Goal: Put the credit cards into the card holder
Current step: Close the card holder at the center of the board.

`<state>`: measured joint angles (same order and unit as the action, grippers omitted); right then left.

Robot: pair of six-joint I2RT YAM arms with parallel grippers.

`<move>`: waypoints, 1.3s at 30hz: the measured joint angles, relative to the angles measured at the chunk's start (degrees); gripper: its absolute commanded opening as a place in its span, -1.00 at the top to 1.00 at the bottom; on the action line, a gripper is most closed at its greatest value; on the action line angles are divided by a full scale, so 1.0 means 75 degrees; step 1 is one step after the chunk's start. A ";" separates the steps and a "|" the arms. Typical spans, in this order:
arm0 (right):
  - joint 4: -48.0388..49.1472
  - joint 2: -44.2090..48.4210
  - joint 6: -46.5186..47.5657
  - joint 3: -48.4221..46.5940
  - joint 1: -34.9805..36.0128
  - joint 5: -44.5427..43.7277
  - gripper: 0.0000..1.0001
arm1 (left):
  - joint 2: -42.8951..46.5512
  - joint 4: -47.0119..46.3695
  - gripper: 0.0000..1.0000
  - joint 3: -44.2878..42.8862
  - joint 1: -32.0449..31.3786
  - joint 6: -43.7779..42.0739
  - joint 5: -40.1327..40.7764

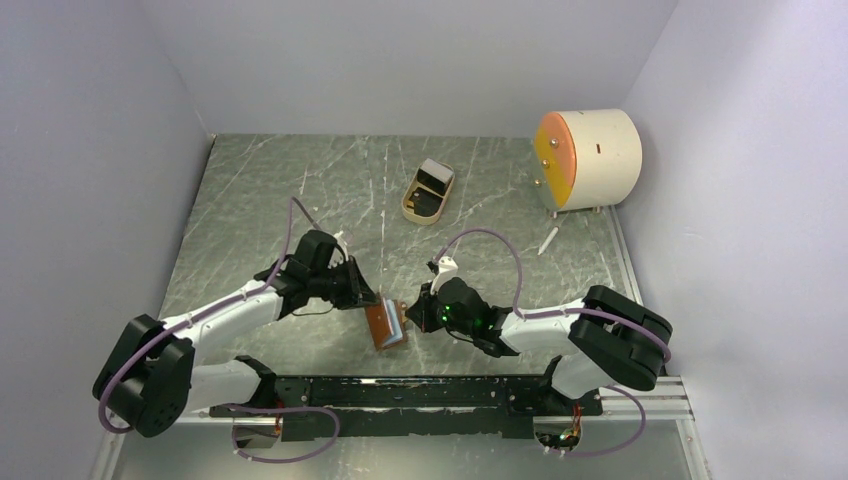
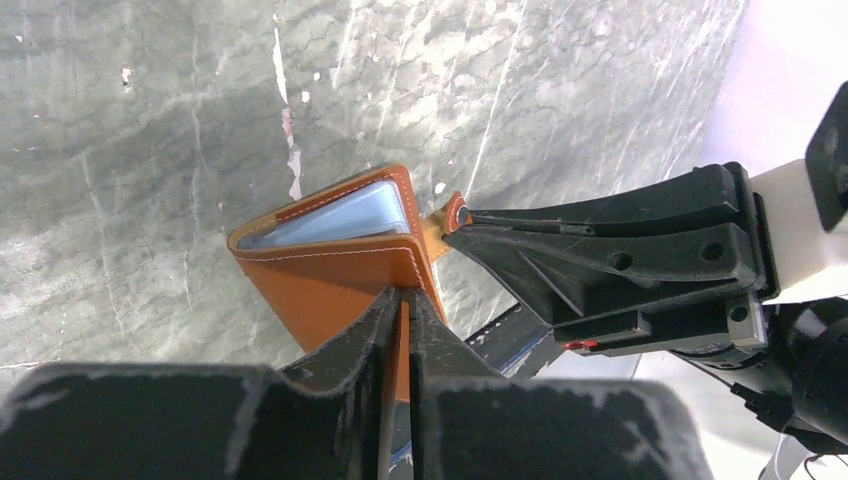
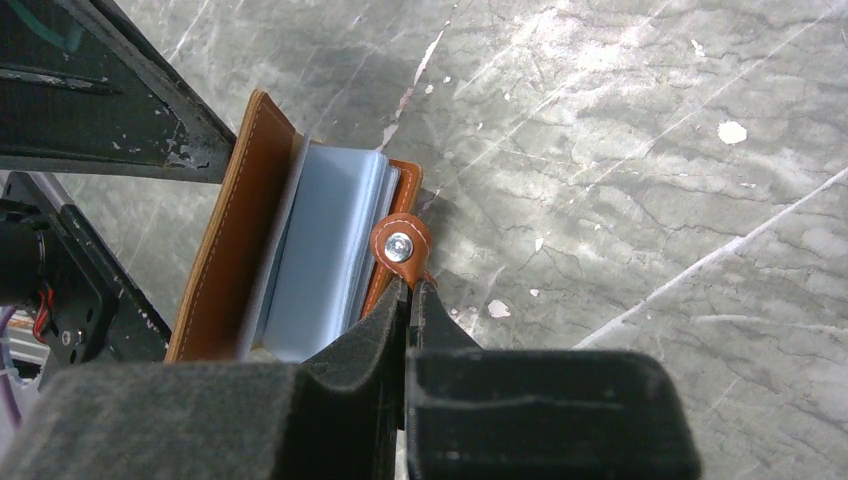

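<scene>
The reddish-brown card holder is held off the table between both grippers, partly spread, with pale blue inner sleeves showing. My left gripper is shut on one leather cover, fingertips meeting at its edge. My right gripper is shut on the snap tab, fingertips just below the stud. The credit cards lie far off in a tan oval tray: a whitish one and a dark one.
A white drum with an orange face stands at the back right, with a small white stick in front of it. A black rail runs along the near edge. Walls close in the left, back and right.
</scene>
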<state>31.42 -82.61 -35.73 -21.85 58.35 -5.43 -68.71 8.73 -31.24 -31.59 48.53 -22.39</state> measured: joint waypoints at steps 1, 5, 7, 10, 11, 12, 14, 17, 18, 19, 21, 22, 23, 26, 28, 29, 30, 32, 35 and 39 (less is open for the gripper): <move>0.0000 0.0000 0.0000 0.0000 0.0000 0.0006 1.00 | -0.0017 0.0017 0.71 0.0000 0.0000 -0.0012 0.0020; 0.0000 0.0000 0.0038 0.0000 0.0000 0.0015 1.00 | -0.0417 -0.0044 0.68 0.0000 0.0000 -0.0079 0.0006; 0.0000 0.0000 0.0085 0.0000 0.0000 0.0020 1.00 | -0.0766 -0.0105 0.67 0.0000 0.0000 -0.0099 -0.0020; -0.0015 0.0000 0.0251 -0.0032 0.0000 0.0090 1.00 | -0.1271 -0.0286 0.63 0.0009 0.0003 -0.0096 -0.0119; -0.0029 0.0000 0.0332 -0.0061 0.0000 0.0117 1.00 | -0.1384 -0.0370 0.63 0.0017 0.0003 -0.0093 -0.0154; -0.0050 0.0000 0.0402 -0.0082 0.0000 0.0137 1.00 | -0.1483 -0.0463 0.62 0.0029 0.0000 -0.0090 -0.0192; -0.0160 0.0000 0.0603 -0.0140 0.0000 0.0169 1.00 | -0.1617 -0.0621 0.61 0.0032 0.0000 -0.0073 -0.0286; -0.0460 0.0000 0.0956 -0.0289 0.0000 0.0245 1.00 | -0.1708 -0.0761 0.60 0.0047 0.0000 -0.0070 -0.0364; -0.0592 0.0000 0.1087 -0.0361 0.0000 0.0271 0.97 | -0.1719 -0.0778 0.60 0.0047 0.0000 -0.0070 -0.0370; -0.0720 0.0000 0.1204 -0.0437 -0.0006 0.0291 0.94 | -0.1728 -0.0796 0.59 0.0050 0.0003 -0.0070 -0.0379; -0.1078 -0.0012 0.1504 -0.0659 -0.0009 0.0350 0.83 | -0.1743 -0.0851 0.59 0.0079 0.0000 -0.0070 -0.0388; -0.1285 -0.0029 0.1661 -0.0784 -0.0009 0.0388 0.76 | -0.1754 -0.0866 0.59 0.0085 0.0003 -0.0067 -0.0399; -0.1478 -0.0070 0.1821 -0.0912 -0.0015 0.0434 0.68 | -0.1757 -0.0886 0.58 0.0096 0.0003 -0.0067 -0.0405; -0.2177 -0.0119 0.2168 -0.1256 -0.0020 0.0574 0.49 | -0.1807 -0.0965 0.58 0.0131 0.0003 -0.0044 -0.0458; -0.2719 -0.0102 0.2285 -0.1521 -0.0020 0.0624 0.41 | -0.1827 -0.0970 0.58 0.0131 0.0003 -0.0038 -0.0475; -0.2929 -0.0070 0.2288 -0.1612 -0.0023 0.0629 0.36 | -0.1827 -0.0973 0.57 0.0131 0.0003 -0.0038 -0.0478; -0.3147 0.0009 0.2273 -0.1696 -0.0023 0.0650 0.32 | -0.1827 -0.0979 0.57 0.0131 0.0000 -0.0038 -0.0478; -0.3445 0.0297 0.2174 -0.1781 -0.0050 0.0764 0.30 | -0.1848 -0.1020 0.57 0.0131 0.0000 -0.0038 -0.0484; -0.3605 0.0743 0.1824 -0.1804 -0.0128 0.0874 0.31 | -0.1900 -0.1087 0.57 0.0134 0.0000 -0.0020 -0.0525; -0.3722 0.0912 0.0717 -0.1868 -0.0309 0.0682 0.30 | -0.1926 -0.1145 0.56 0.0143 0.0000 -0.0012 -0.0560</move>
<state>3.51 -75.77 -30.35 -35.86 56.03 -0.32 -83.15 0.14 -30.17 -31.59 48.45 -26.59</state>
